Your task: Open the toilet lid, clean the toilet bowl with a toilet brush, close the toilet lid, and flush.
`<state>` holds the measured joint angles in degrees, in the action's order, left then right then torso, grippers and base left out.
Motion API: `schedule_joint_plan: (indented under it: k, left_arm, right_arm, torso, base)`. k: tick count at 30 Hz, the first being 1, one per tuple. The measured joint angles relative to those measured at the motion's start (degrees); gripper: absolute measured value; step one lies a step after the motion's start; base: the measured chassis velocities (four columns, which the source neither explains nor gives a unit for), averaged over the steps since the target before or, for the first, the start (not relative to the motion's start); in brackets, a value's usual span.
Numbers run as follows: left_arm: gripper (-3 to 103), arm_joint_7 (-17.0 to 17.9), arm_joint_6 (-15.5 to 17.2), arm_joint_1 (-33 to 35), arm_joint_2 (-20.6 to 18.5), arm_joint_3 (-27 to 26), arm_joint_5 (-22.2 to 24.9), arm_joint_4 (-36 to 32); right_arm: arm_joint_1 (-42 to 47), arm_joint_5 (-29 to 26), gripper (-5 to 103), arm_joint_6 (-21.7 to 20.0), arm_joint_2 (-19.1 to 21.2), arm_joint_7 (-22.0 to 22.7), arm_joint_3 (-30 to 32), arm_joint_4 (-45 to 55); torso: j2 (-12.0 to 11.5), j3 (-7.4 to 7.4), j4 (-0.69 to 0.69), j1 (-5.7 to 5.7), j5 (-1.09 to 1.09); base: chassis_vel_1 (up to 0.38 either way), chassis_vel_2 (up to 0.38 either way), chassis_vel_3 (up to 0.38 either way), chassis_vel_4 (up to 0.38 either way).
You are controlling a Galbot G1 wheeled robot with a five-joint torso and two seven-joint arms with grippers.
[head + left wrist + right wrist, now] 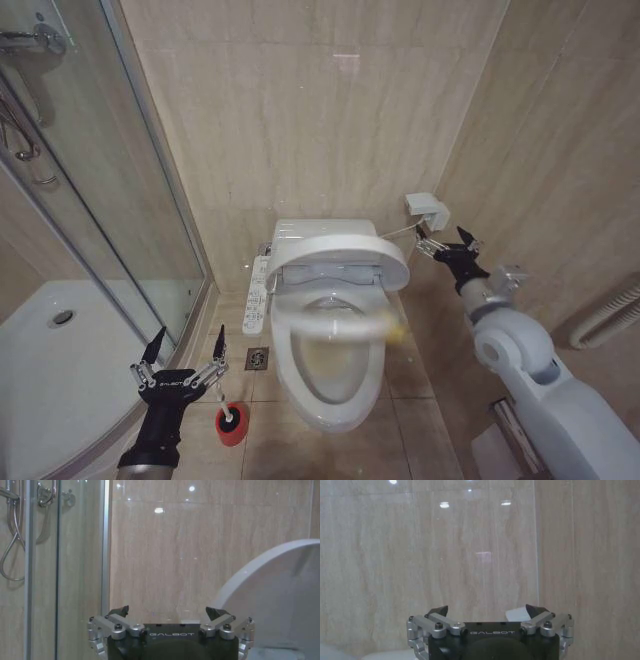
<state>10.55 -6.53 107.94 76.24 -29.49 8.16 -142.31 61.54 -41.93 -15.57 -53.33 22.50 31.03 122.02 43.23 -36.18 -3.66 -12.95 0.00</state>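
The toilet lid [340, 262] was sitting half-raised over the toilet bowl [335, 375], tilted rather than flat down or leaned back against the wall, so my read is the opening (or closing) step was mid-way. A thin cord ran from the back of the toilet to a small white wall box, and the right gripper [447, 250] was off to the bowl's right, up near that box [427, 209]. Probably the cord is the seat's power cable, not something the gripper hauls the lid with. Its fingers looked spread, with nothing clearly pinched between them. The left gripper [184, 350] hung to the left of the bowl, fingers splayed wide and empty, right above the red cup holder [231, 424] on the floor with the toilet brush [228, 409] standing in it. Seemed parked there so the brush grab would be a short drop. The glass shower door [95, 180] was further left of the bowl.
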Motion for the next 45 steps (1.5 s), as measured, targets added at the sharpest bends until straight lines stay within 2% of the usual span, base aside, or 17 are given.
schedule_joint_plan:
  k: [6,10,11,15,24,26,29,30,32,34,37,42,45]
  left_arm:
    - [100,0.0,0.0,0.0,0.0,0.0,0.0,0.0]
    - [100,0.0,0.0,0.0,0.0,0.0,0.0,0.0]
    - [100,0.0,0.0,0.0,0.0,0.0,0.0,0.0]
    - [100,0.0,0.0,0.0,0.0,0.0,0.0,0.0]
    - [100,0.0,0.0,0.0,0.0,0.0,0.0,0.0]
    - [100,0.0,0.0,0.0,0.0,-0.01,0.0,0.0]
    - [100,0.0,0.0,0.0,0.0,-0.01,0.0,0.0]
    - [100,0.0,0.0,0.0,0.0,-0.01,0.0,0.0]
    - [100,0.0,0.0,0.0,0.0,0.0,0.0,0.0]
    - [100,0.0,0.0,0.0,0.0,0.0,0.0,0.0]
    - [100,0.0,0.0,0.0,0.0,0.0,0.0,0.0]
    - [100,0.0,0.0,0.0,0.0,0.0,0.0,0.0]
    - [100,0.0,0.0,0.0,0.0,0.0,0.0,0.0]
  right_arm:
    - [6.4,-0.13,100,-0.2,-0.91,1.34,3.2,5.23]
    - [16.51,1.03,100,0.03,-4.02,0.54,6.65,10.18]
    - [16.51,1.03,100,0.03,-4.02,0.54,6.65,10.18]
    - [24.14,4.69,100,2.2,-6.27,-2.38,7.33,13.16]
    - [34.21,11.45,100,2.67,-13.3,-3.82,6.64,17.96]
    - [35.12,12.09,100,2.73,-14.37,-4.01,6.63,18.47]
    - [38.56,14.31,100,3.18,-18.75,-5.26,6.7,20.3]
    - [38.56,14.31,100,3.18,-18.75,-5.26,6.7,20.3]
    - [41.27,17.19,100,3.75,-21.31,-7.54,6.29,20.74]
    - [42.59,20.15,100,5.56,-21.98,-10.19,6.25,20.24]
    - [42.87,21.21,100,6.43,-21.84,-12.17,7.17,19.65]
    - [43.45,21.18,100,7.33,-21.52,-13.18,7.97,19.23]
    - [43.31,21.11,100,7.71,-23.37,-13.31,9.76,18.79]
  torso:
    - [0.0,0.0,0.0,-0.01,-0.01]
    - [0.0,0.0,-0.03,0.0,0.01]
    - [0.0,0.0,-0.03,0.0,0.01]
    - [0.0,0.0,-0.02,0.0,-0.01]
    - [0.0,0.0,-0.02,0.0,-0.01]
    - [0.0,0.0,-0.02,0.0,-0.01]
    - [0.0,0.0,-0.01,0.0,-0.01]
    - [0.0,0.0,-0.01,0.0,-0.01]
    - [0.0,0.0,-0.02,0.0,-0.01]
    - [0.0,0.0,-0.02,0.0,-0.01]
    - [0.0,0.0,0.0,0.0,0.0]
    - [0.0,0.0,0.0,-0.01,0.0]
    - [0.0,0.0,-0.01,-0.01,0.0]
  base:
    - [0.0,0.0,0.0,0.0]
    - [0.0,0.0,0.0,0.0]
    - [0.0,0.0,0.0,0.0]
    - [0.0,0.0,0.0,0.0]
    - [0.0,0.0,0.0,0.0]
    - [0.0,0.0,0.0,0.0]
    - [0.0,0.0,0.0,0.0]
    - [0.0,0.0,0.0,0.0]
    - [0.0,0.0,0.0,0.0]
    - [0.0,0.0,0.0,0.0]
    - [0.0,0.0,0.0,0.0]
    - [0.0,0.0,0.0,0.0]
    - [0.0,0.0,0.0,0.0]
